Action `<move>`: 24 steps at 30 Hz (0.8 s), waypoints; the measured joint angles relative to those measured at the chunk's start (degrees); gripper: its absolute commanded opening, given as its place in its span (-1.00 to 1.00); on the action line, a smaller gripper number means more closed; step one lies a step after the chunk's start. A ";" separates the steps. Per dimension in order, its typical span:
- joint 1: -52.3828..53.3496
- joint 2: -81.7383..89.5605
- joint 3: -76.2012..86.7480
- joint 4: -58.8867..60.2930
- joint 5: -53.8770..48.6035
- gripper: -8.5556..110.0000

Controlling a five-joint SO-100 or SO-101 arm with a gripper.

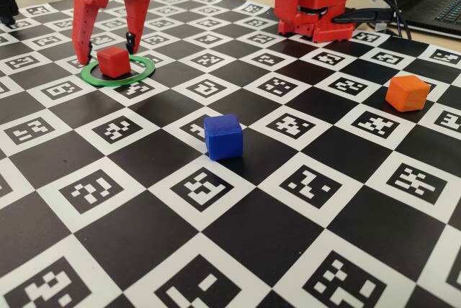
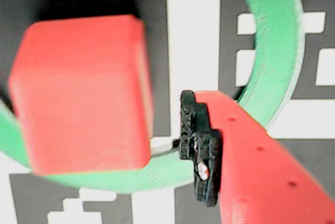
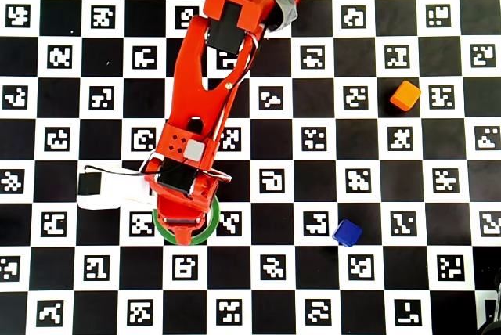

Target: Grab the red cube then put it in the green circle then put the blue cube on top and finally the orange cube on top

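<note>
The red two-finger gripper [image 1: 109, 47] stands with its jaws spread, one finger on each side of the small matte red plastic cube [image 1: 114, 62] and neither visibly pressing on it; in the wrist view a gap of board shows between the cube [image 2: 84, 93] and the black-padded fingertip [image 2: 201, 140]. In the fixed view the cube rests on the board inside the thin flat bright green ring [image 1: 140, 75], at the far left of the scene, and the left fingertip comes down at the ring's far-left edge. The wrist view shows the ring [image 2: 275, 51] curving around the cube's resting place. In the overhead view the red arm [image 3: 207, 100] reaches down from the top of the picture and covers the cube, leaving only the lower arc of the ring [image 3: 205, 235] visible. The small matte deep-blue plastic cube [image 1: 222, 136] sits alone near the middle of the fixed view, nearer the camera and well apart from the ring. The small matte bright orange plastic cube [image 1: 407, 93] lies at the right, also well apart. All rest on a black-and-white checkered marker board [image 1: 302, 250]. The arm's red base [image 1: 313, 2] stands at the far edge, right of the gripper.
</note>
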 measured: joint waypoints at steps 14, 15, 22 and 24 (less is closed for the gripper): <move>-2.37 5.36 -19.60 18.72 9.40 -0.26; -3.08 5.62 -20.74 19.78 11.07 -0.27; -9.14 8.88 -25.31 21.27 23.99 -0.27; -10.99 10.11 -25.49 21.27 26.02 -0.29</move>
